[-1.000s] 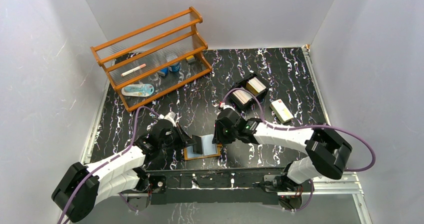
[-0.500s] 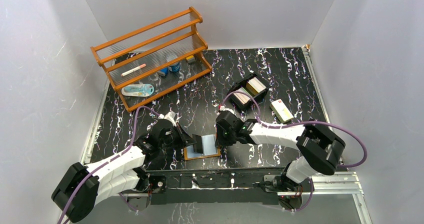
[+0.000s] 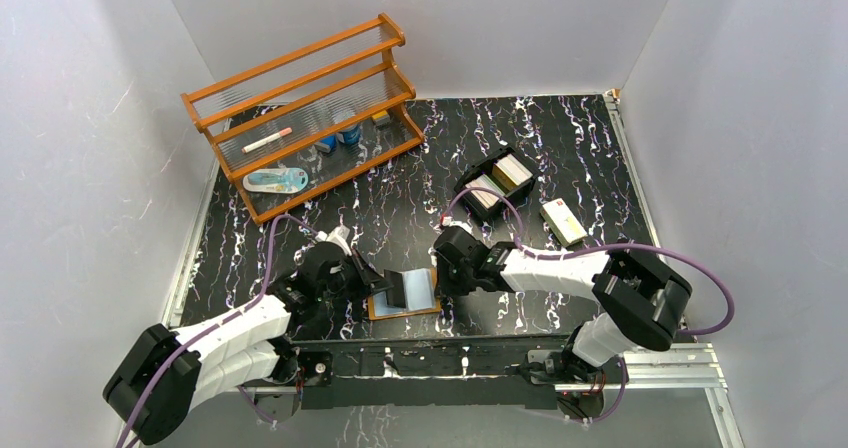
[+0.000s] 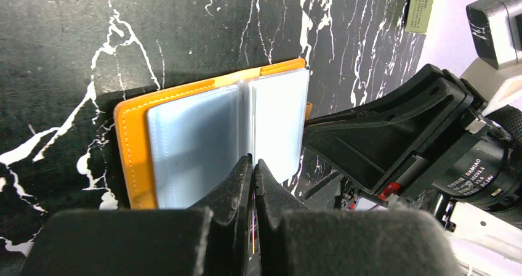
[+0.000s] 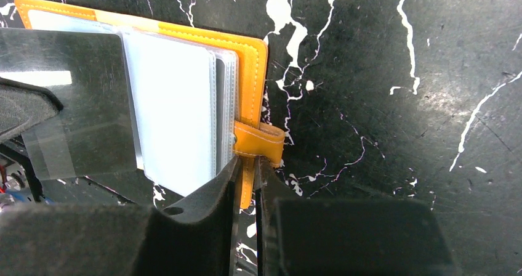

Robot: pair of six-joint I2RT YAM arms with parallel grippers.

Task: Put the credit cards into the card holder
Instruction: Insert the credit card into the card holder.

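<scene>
Left tool (image 4: 253, 161) pinches a clear sleeve (image 5: 80, 103) of the card holder (image 4: 130, 153); right tool (image 5: 247, 162), its motor (image 4: 471, 180) marked "DAMIAO", clamps the orange cover edge (image 5: 253, 97).

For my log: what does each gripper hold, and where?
Left gripper: a clear sleeve, by its edge. Right gripper: the card holder, cover edge beside snap tab.
</scene>
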